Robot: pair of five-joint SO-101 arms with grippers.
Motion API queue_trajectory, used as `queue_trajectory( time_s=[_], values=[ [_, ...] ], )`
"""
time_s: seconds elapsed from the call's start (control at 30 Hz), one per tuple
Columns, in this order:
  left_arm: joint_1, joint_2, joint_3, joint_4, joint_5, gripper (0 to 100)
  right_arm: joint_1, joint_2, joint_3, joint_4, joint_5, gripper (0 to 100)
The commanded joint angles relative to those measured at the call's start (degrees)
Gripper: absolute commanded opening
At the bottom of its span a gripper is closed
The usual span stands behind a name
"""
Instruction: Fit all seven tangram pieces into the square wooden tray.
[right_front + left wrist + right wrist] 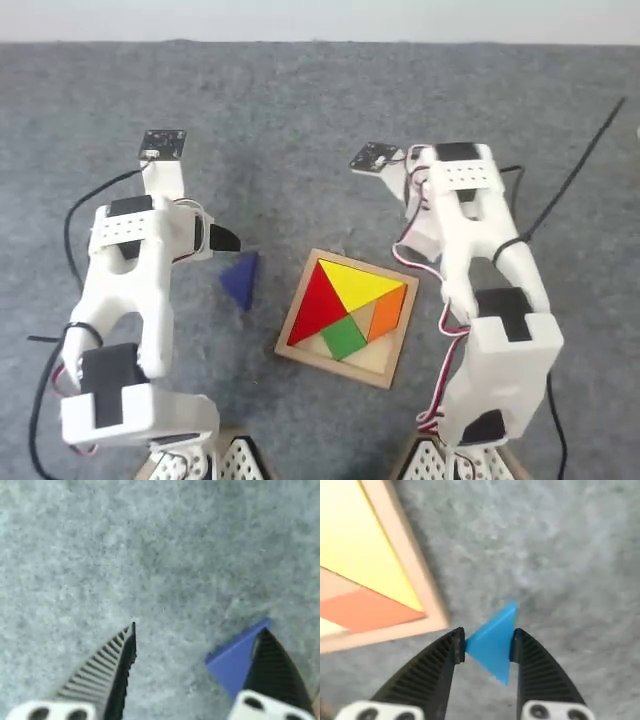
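The square wooden tray (291,331) lies between the arms and holds a red triangle (315,305), a yellow triangle (358,283), an orange piece (390,310) and a green square (343,338). A dark blue triangle (241,280) lies on the carpet left of the tray. My left gripper (197,627) hangs open just above and behind it, and one finger hides part of the dark blue triangle (232,660). My right gripper (488,631) is shut on a small light blue triangle (492,645) just outside the tray's corner (427,607).
Grey carpet covers the whole table. Bare wood shows in the tray around the green square (372,352). The left arm (130,270) and right arm (480,260) flank the tray, with cables trailing beside them. Open carpet lies beyond the tray toward the back.
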Motion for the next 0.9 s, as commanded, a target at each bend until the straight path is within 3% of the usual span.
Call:
queue_trajectory(
  time_s=[0.0,0.27,0.4,0.7,0.87],
  values=[
    [-0.4,-1.1,-0.7,-0.8,0.4,35,-3.4,-5.5,-3.3,4.9,-9.8,12.2],
    [-0.6,-1.1,-0.7,-0.5,0.3,35,-17.4,-8.1,-3.2,11.7,-19.2,12.2],
    [-1.5,-1.1,-0.8,-0.4,0.3,35,-22.6,-7.8,-3.2,11.6,-36.8,12.2],
    [-2.4,-1.1,-1.7,-0.4,0.4,35,-25.2,-7.8,-3.1,11.9,-84.9,12.2],
    [-2.5,-1.1,-1.9,-0.4,0.4,35,-28.4,-7.8,-2.8,8.9,-101.3,12.2]
  ],
)
